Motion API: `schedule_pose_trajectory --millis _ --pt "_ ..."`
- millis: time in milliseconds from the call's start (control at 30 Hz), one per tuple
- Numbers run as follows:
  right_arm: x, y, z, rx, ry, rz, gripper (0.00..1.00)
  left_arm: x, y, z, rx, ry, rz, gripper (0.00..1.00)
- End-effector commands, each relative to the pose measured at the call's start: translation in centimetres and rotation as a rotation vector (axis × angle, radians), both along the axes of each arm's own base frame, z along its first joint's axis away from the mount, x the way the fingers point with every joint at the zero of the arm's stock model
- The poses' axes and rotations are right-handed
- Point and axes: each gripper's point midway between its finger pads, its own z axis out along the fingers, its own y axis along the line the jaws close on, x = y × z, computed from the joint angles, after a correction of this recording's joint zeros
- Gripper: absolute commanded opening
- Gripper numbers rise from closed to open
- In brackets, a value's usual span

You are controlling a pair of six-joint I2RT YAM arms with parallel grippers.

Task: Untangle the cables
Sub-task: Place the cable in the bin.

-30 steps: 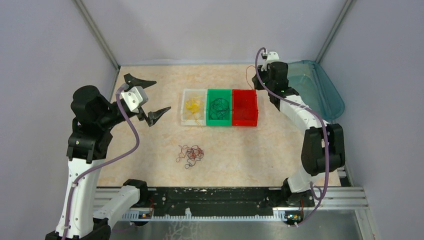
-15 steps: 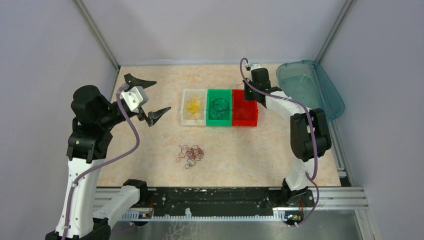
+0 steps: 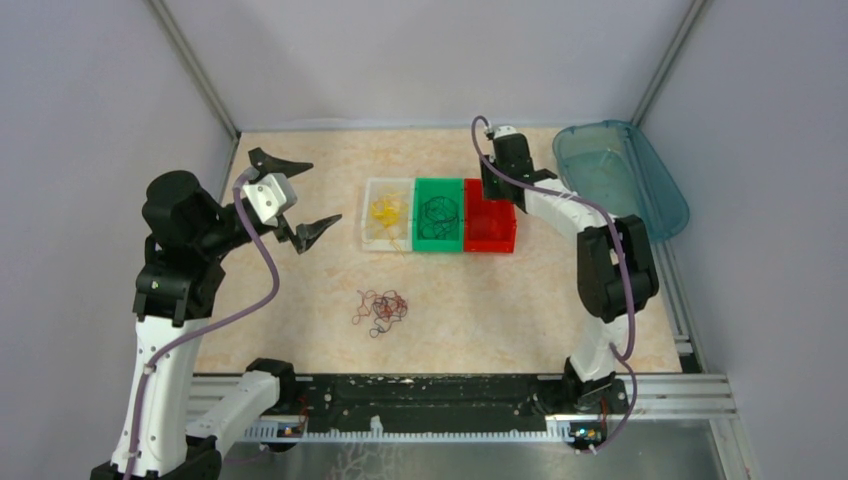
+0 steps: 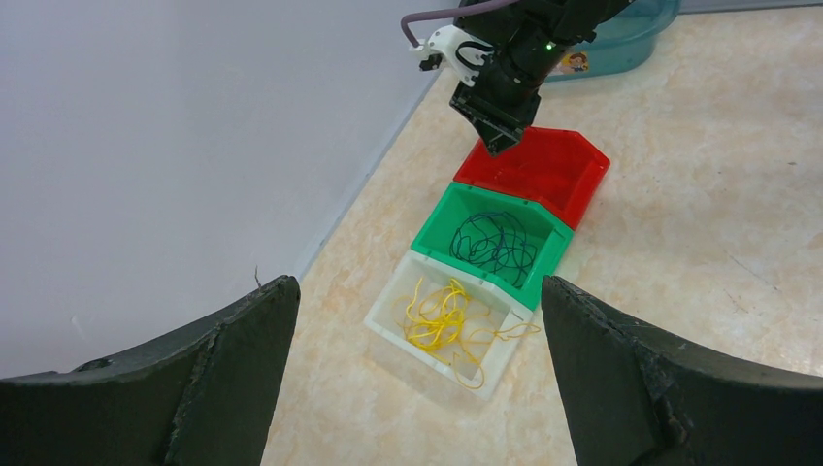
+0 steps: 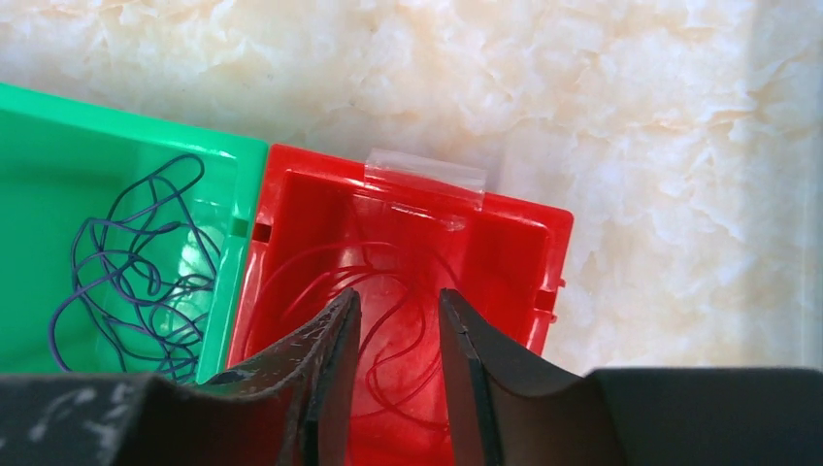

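Four bunches of thin, curly cables: a mixed tangle (image 3: 381, 311) loose on the worktop (image 3: 520, 310), yellow cables (image 3: 387, 212) in the clear bin (image 3: 372, 240), dark purple cables (image 3: 438, 213) in the green bin (image 3: 437, 246), and red cables (image 5: 388, 335) in the red bin (image 3: 492, 244). The left end effector (image 3: 322, 190) gapes wide and is empty. The right end effector (image 5: 398, 293) hangs over the red bin, slightly parted and gripping nothing.

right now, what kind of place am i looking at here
Probably a robotics lab work cell: a left arm and right arm bolted to a metal rail, plain panel walls around the table, and sorting bins near a cable tangle.

Bins (image 3: 438, 246) common to all three views
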Motion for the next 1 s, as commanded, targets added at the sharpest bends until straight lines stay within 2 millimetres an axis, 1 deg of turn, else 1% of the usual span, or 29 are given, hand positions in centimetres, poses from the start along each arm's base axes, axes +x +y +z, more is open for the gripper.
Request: schedule_pose_trajectory --millis 0,67,200,267,333,400,467,533,567,633,667,700,733,767,800,833,867,933,967 --pt "1.6 -0.1 6.1 0.008 -0.149 -0.025 0.39 -0.5 0.1 0.7 0.006 -0.029 -0.008 0.99" --pt "1.7 0.0 7.3 0.022 -0.174 -0.022 0.43 -0.5 0.1 0.7 0.007 -0.031 -0.007 0.99" --pt "1.6 0.4 8.8 0.044 -0.19 -0.007 0.57 -0.6 0.1 0.6 0.008 -0.028 -0.006 0.99" --pt "1.4 0.2 9.4 0.048 -0.202 -0.015 0.65 -0.5 0.1 0.6 0.008 -0.027 -0.006 1.0" --pt "1.2 -0.1 10.3 0.059 -0.229 -0.029 0.98 -0.5 0.1 0.5 0.011 -0.026 -0.004 0.99" --pt "0.7 0.0 12.2 0.094 -0.277 -0.022 0.99 -0.5 0.1 0.4 0.015 -0.026 -0.004 0.99" --pt "0.1 0.7 13.3 0.136 -0.293 0.012 0.99 -0.4 0.1 0.4 0.015 -0.025 -0.005 0.99" --pt "-1.0 2.2 13.4 0.194 -0.279 0.077 0.99 -0.4 0.1 0.4 0.016 -0.024 -0.005 0.99" --pt "-1.6 2.9 13.1 0.221 -0.266 0.106 0.99 -0.4 0.1 0.5 0.016 -0.025 -0.005 0.99" --pt "-2.8 3.5 11.8 0.217 -0.237 0.122 0.99 -0.3 0.1 0.5 0.017 -0.026 -0.003 0.99" --pt "-3.3 3.5 11.1 0.208 -0.229 0.123 0.98 -0.2 0.1 0.4 0.017 -0.023 -0.003 0.99" --pt "-3.6 3.4 10.3 0.207 -0.224 0.123 0.93 -0.3 0.1 0.4 0.017 -0.022 -0.005 0.99" --pt "-3.9 3.3 9.8 0.21 -0.218 0.117 0.86 -0.3 0.1 0.4 0.017 -0.022 -0.006 0.99" --pt "-4.2 3.1 9.1 0.21 -0.204 0.103 0.76 -0.3 0.1 0.4 0.017 -0.023 -0.008 0.99" --pt "-4.3 2.9 8.5 0.208 -0.186 0.091 0.57 -0.3 0.1 0.4 0.017 -0.025 -0.008 0.99" --pt "-4.4 2.9 7.9 0.205 -0.168 0.087 0.31 -0.3 0.1 0.4 0.017 -0.024 -0.008 0.99" --pt "-4.6 3.1 7.5 0.208 -0.151 0.095 0.2 -0.3 0.0 0.5 0.015 -0.024 -0.009 0.99" --pt "-4.7 3.5 6.7 0.222 -0.125 0.108 0.19 -0.2 0.0 0.5 0.017 -0.023 -0.01 0.99" --pt "-4.7 3.6 6.5 0.227 -0.115 0.103 0.14 -0.2 0.0 0.5 0.015 -0.024 -0.011 0.99"
